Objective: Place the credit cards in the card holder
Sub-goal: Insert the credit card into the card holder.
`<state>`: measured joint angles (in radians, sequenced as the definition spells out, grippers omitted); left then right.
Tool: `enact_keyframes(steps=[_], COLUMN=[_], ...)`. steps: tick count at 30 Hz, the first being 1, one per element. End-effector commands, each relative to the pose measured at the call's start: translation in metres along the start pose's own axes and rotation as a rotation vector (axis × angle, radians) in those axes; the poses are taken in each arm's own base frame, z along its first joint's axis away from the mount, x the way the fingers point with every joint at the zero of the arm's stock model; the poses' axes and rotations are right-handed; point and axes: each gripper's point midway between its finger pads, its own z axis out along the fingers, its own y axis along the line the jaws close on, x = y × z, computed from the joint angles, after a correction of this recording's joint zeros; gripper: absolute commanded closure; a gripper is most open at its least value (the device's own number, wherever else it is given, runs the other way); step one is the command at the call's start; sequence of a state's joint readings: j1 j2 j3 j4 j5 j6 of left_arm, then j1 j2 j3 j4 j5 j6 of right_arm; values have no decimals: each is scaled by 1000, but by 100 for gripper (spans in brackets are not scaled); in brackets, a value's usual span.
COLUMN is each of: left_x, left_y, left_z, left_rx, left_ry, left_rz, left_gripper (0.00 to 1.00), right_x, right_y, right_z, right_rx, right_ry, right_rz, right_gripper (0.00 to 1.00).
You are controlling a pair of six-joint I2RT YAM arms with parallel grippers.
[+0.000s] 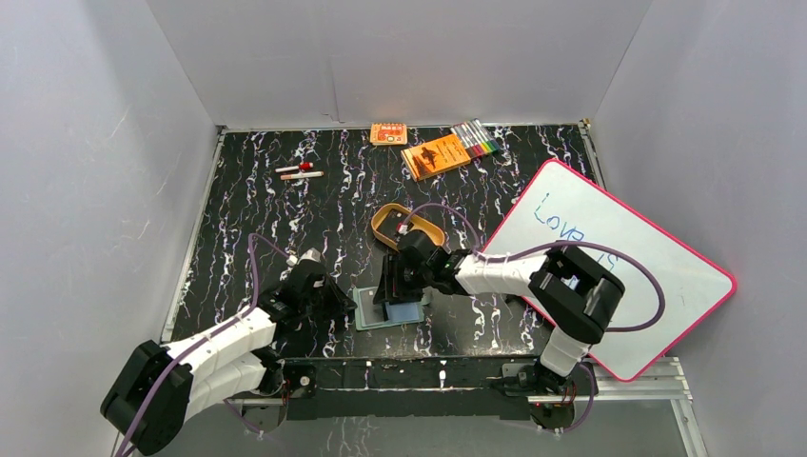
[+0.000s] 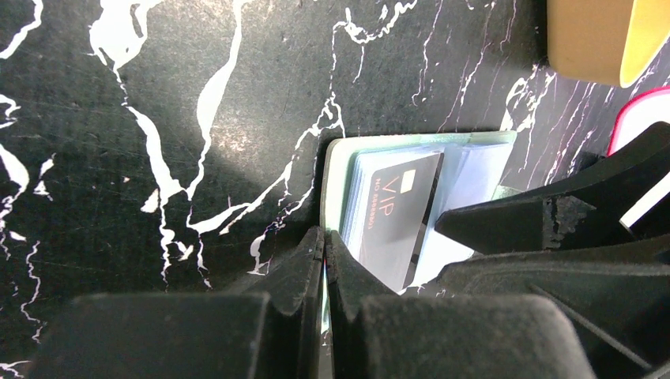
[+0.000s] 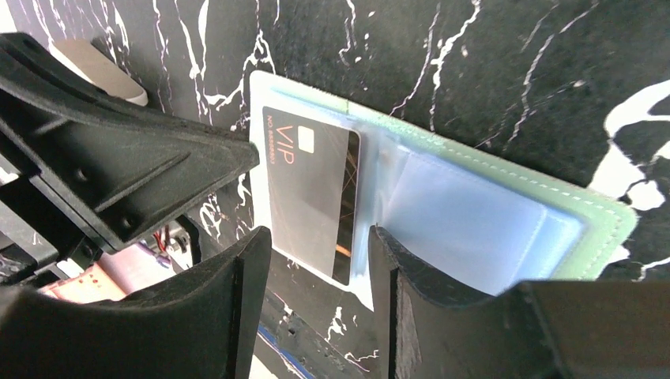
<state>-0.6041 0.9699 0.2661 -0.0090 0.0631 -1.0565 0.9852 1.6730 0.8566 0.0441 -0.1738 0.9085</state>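
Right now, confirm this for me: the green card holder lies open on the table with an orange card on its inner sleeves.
Wrong on the colour: the card on the open green card holder and its inner sleeves is black, marked VIP, not orange. The right wrist view shows it.

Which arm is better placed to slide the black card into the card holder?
Right, probably: the right gripper, open, straddles the card, while the left gripper is shut at the card holder's edge.
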Motion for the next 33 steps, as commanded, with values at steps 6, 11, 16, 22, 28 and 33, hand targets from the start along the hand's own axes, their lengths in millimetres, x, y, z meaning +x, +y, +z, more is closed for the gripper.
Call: enact_keyframes(steps=[6,11,16,22,28,33], left_x=[3,2,2,2,3,7], left_y=[7,5,4,4,2,5], left_z=[-1,-1,-2,-2,-2,-1], left_rx=[-13,-5,-1,4,13,10], left_ry=[0,-2,-1,-2,1,15], left_rz=[-4,-5,-5,-9,-12,-17], left_gripper=[100,100,100,100,100,100], right_x=[3,8,9,11,13,14], right_y=[21,20,23,24,32,37], right_z=[3,6,6,5,7,9], right_rx=[-36,-26,-32,-33,-54,-65], right_ry=[29,56,56,73,89,102], right_rz=[-59,-57,-63,-58,-54,-51], right_gripper=[43,44,44,44,45,46])
